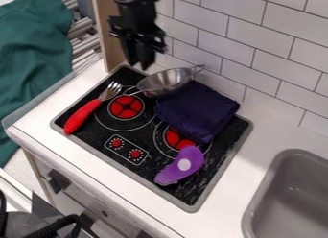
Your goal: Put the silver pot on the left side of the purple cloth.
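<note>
The silver pot (165, 82) sits on the stove top (154, 160) against the upper-left edge of the purple cloth (198, 110), so probably 1 grasp and 1 move farther left remain, though whether the pincer (139, 59) is spread or pressed together I cannot tell.
</note>
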